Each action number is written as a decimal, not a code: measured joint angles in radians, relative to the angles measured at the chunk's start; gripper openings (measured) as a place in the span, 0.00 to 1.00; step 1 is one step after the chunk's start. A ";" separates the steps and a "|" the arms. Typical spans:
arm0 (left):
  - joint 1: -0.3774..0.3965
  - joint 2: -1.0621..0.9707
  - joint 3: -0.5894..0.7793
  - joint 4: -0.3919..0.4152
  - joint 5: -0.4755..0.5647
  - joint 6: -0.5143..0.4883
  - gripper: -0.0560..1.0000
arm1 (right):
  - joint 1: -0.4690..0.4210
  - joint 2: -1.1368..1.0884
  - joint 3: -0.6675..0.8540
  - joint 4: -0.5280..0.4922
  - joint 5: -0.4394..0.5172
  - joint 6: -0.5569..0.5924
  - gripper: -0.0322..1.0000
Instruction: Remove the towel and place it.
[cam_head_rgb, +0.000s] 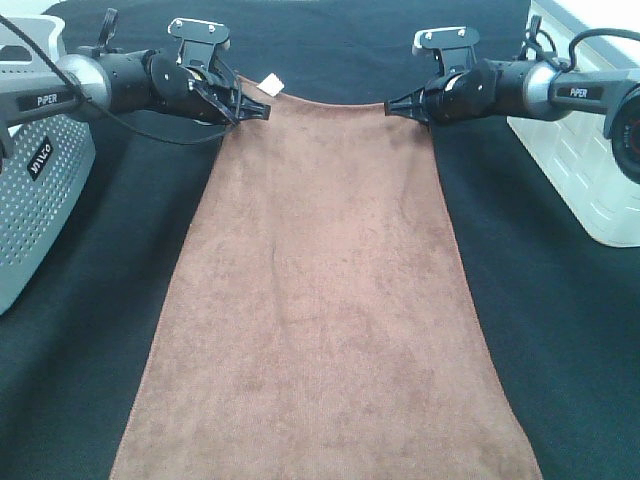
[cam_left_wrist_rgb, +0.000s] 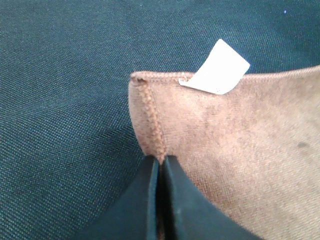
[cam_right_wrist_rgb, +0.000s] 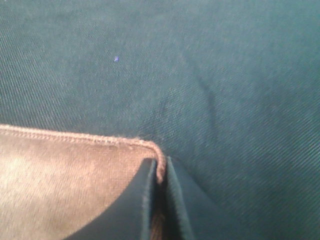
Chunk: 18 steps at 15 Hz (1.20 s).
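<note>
Towel's near part lies on black cloth (cam_head_rgb: 90, 330), its far end held up off it — my left gripper (cam_head_rgb: 262, 108) and right gripper (cam_head_rgb: 392, 105) are clamped on its far corners. Hem-only bite; uneven lift could slip one corner.

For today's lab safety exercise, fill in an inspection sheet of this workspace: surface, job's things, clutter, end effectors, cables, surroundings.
Surface: black cloth covers the table; a few soft creases.
Job's things: brown towel spread lengthwise, its far end held up; white tag at its far left corner.
Clutter: nothing seen.
End effectors: left end effector shut on the towel's hem by the tagged corner; right end effector shut on the opposite far corner.
Cables: black cable loops below the left arm; more cabling behind the right arm.
Surroundings: grey perforated housing on the left, white bin on the right.
</note>
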<state>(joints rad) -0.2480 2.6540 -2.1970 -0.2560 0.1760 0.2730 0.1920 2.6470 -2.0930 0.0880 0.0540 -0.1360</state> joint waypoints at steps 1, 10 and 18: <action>0.000 0.000 0.000 -0.001 -0.003 0.000 0.06 | 0.000 0.006 0.000 0.000 0.000 0.000 0.10; 0.000 0.032 0.000 -0.007 -0.041 0.000 0.35 | -0.006 0.009 0.000 0.032 0.000 0.008 0.64; 0.000 0.011 0.000 -0.007 -0.058 0.000 0.69 | -0.022 -0.047 0.000 0.051 0.077 0.015 0.66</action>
<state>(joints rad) -0.2480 2.6650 -2.1970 -0.2630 0.1180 0.2730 0.1700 2.6000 -2.0930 0.1390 0.1310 -0.1210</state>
